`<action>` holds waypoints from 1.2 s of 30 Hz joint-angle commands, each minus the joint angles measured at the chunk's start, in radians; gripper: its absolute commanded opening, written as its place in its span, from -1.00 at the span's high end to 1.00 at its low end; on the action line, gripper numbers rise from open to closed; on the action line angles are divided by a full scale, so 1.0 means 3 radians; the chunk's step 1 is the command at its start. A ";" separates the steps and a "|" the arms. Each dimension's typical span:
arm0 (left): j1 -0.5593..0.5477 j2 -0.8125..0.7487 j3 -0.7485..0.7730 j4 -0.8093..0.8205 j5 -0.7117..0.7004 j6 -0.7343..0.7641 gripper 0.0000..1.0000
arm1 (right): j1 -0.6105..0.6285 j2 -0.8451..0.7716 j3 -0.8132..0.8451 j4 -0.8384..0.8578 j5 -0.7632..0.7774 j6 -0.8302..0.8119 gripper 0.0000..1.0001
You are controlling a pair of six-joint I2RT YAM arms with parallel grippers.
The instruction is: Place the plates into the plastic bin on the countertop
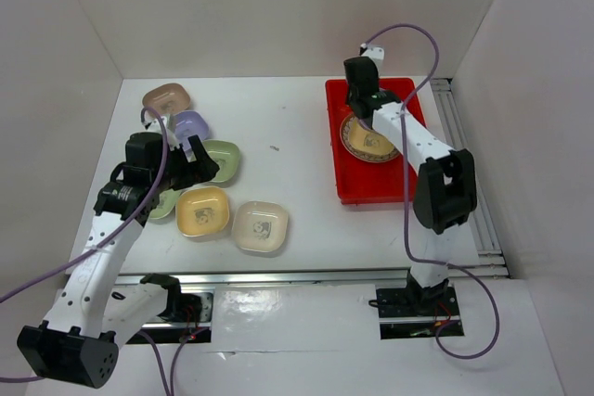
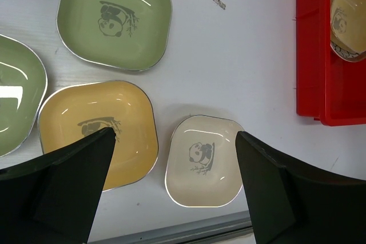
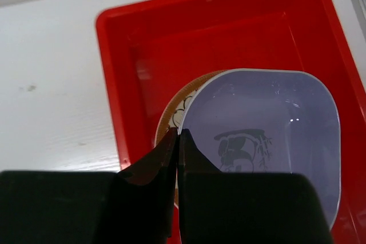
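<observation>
Currently pinches the near rim of a lavender rounded-square plate (image 3: 269, 124) between the fingers of the right gripper (image 3: 178, 134), over a round brown lattice-patterned plate (image 3: 174, 110) inside the bright red shallow plastic bin (image 3: 110, 55) on the white countertop (image 1: 297, 136). Lower level until nested on the round plate, part the fingers only then, and withdraw straight up. Hold off with the left gripper (image 2: 174, 136), spread wide above a cream rounded-square plate (image 2: 203, 164) and a yellow rounded-square plate (image 2: 94, 110) outside the bin.
</observation>
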 commanded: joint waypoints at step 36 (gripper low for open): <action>0.0053 -0.0042 0.0188 -0.0448 -0.1266 -0.0383 -1.00 | 0.1918 -0.0701 -0.1335 -0.0035 -0.0357 0.0419 -0.92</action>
